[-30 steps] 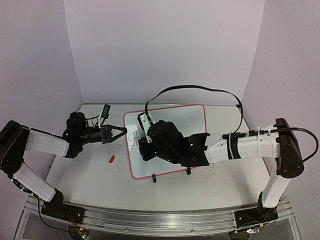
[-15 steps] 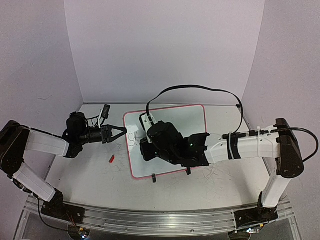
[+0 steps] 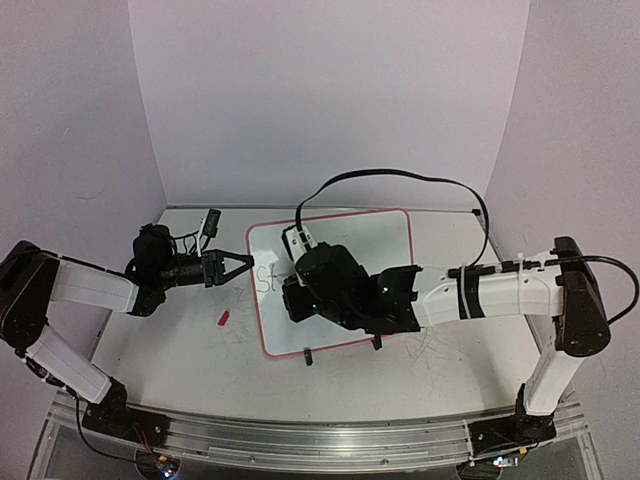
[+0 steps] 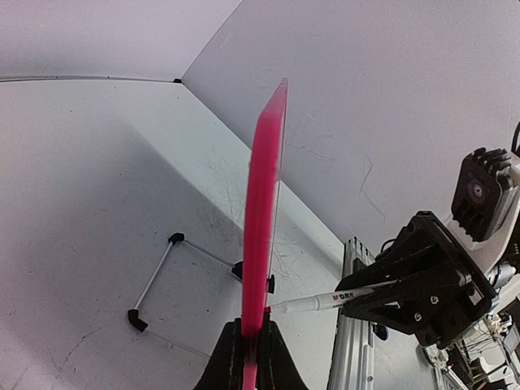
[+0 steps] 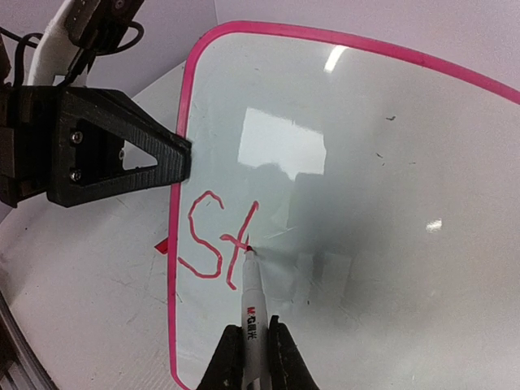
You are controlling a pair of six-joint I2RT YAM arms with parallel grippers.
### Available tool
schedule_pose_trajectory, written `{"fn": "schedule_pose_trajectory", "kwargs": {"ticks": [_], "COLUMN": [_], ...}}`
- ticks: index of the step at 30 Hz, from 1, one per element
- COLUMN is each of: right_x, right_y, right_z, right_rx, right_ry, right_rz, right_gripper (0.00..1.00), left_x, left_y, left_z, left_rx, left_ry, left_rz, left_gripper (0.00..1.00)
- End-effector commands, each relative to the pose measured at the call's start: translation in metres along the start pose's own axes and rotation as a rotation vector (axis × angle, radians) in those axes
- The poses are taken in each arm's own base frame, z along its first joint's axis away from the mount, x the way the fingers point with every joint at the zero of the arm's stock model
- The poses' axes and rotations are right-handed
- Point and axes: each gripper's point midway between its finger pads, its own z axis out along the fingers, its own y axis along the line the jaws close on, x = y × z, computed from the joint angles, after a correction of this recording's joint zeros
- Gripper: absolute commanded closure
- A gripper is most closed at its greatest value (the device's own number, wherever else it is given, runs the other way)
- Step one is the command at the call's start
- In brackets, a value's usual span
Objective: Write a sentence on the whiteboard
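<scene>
Elbow low, your left arm [image 3: 90, 285] reaches across the matte grey-white tabletop [image 3: 180, 345] from 8 o'clock, with the forearm nearly level and the wrist pointing toward 3 o'clock. The left jaws are clenched on the thin red-pink rim of the glossy white rectangular whiteboard [image 3: 370, 245], on the upper part of its 9 o'clock edge. In the left wrist view you see the board edge-on, pinched between both fingers.

Your right arm [image 3: 500, 290] comes in from 4 o'clock, folded at the elbow, and its black wrist hangs over the board's 9 o'clock half. The right jaws grip a slim white marker pen [image 5: 251, 296], whose red tip touches the board on the stroke of the "t".

The sentence [image 5: 213, 244], thin red handwritten marker lettering, reads only "St". It sits just inside the 9 o'clock rim, close beside the left fingers [image 5: 154, 154].

Toward 3 o'clock of the tip, bare glossy surface runs up to the far rim. Two small black clip feet [image 3: 308, 357] stand at the board's 6 o'clock edge. A small red cap [image 3: 224, 319] lies on the tabletop near the 7 o'clock corner, apart from the board.
</scene>
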Motion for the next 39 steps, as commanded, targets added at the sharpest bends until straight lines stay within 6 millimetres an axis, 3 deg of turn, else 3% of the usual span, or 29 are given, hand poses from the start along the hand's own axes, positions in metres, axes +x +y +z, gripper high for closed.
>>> {"fn": "schedule_pose_trajectory", "kwargs": {"ticks": [1, 7, 16, 39], "right_x": [-0.025, -0.02, -0.028, -0.015], "right_y": [-0.012, -0.009, 0.003, -0.013], "right_z": [-0.022, -0.013, -0.011, -0.005], "right_rx": [-0.01, -0.026, -0.076, 0.016], "right_ry": [-0.066, -0.06, -0.075, -0.042], "right_rz": [0.036, 0.039, 0.02, 0.032], "right_gripper": [1.0, 1.0, 1.0, 1.0], "left_x": [-0.017, -0.016, -0.017, -0.018], "left_y": [-0.023, -0.023, -0.024, -0.024], "left_z": [0.003, 0.003, 0.003, 0.003], "left_rx": [0.074, 0.075, 0.079, 0.078], "left_ry": [-0.018, -0.017, -0.017, -0.018], "left_rz": [0.065, 0.063, 0.068, 0.069], "left_gripper": [1.0, 1.0, 1.0, 1.0]}}
